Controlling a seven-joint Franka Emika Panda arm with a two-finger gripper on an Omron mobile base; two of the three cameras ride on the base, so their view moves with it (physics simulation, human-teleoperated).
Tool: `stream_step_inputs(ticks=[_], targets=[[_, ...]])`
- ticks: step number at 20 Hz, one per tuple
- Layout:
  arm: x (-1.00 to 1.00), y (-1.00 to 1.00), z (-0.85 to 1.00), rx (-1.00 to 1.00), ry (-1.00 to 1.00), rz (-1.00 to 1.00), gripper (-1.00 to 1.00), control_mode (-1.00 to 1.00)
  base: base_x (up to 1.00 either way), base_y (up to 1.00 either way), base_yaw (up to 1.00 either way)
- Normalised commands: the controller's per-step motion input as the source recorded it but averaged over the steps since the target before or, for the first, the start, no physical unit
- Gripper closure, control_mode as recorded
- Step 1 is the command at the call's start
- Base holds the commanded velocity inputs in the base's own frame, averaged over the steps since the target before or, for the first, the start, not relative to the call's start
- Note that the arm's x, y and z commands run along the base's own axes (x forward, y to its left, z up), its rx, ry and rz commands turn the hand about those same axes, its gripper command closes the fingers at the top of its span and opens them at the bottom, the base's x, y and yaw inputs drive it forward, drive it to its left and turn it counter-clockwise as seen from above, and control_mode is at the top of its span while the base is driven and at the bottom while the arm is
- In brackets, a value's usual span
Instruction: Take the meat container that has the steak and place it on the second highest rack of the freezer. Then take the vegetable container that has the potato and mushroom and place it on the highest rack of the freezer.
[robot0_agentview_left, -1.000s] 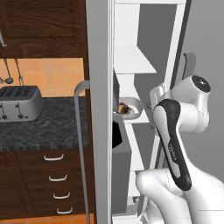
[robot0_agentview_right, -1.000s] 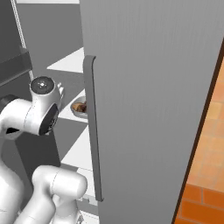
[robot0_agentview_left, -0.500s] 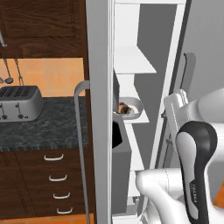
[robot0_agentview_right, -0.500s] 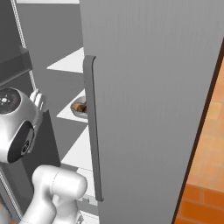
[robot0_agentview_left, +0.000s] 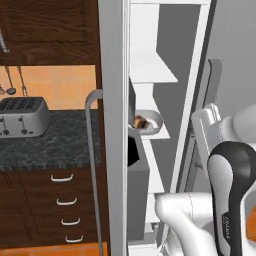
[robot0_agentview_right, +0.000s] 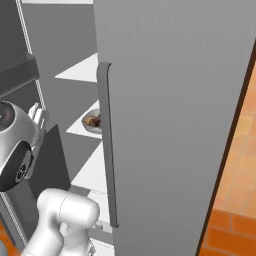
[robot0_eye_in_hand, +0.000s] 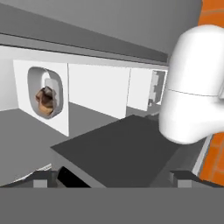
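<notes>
We see the claw (robot0_eye_in_hand: 112, 177) open, holding nothing, its fingertips (robot0_eye_in_hand: 40, 178) spread wide. The steak (robot0_agentview_left: 140, 121) lies in its container (robot0_agentview_left: 150, 122) on a white freezer (robot0_agentview_right: 165, 100) shelf (robot0_agentview_left: 159, 134).

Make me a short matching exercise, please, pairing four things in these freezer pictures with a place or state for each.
Column one:
1. meat container
2. toaster
3. pincer
4. door handle

Column two:
a. stands on the dark speckled counter left of the freezer
b. rests on a white freezer shelf, brown meat inside
c. runs upright along the grey door's edge
d. open, holding nothing

Pairs: 1-b, 2-a, 3-d, 4-c
</notes>
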Motion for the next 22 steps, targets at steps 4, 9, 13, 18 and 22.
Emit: stream_step_inputs(ticks=[4,9,13,18,22], targets=[[0.00,0.00,0.00,0.00,0.00,0.00,-1.00,1.00,-0.55,-0.88,-0.17],[0.00,0.00,0.00,0.00,0.00,0.00,-1.00,1.00,-0.40,-0.79,-0.02],[0.00,0.00,0.00,0.00,0.00,0.00,-1.00,1.00,-0.54,-0.34,0.56],[0.00,0.00,0.00,0.00,0.00,0.00,-1.00,1.00,-0.33,-0.01,0.96],[0.00,0.00,0.00,0.00,0.00,0.00,-1.00,1.00,-0.16,0.00,1.00]])
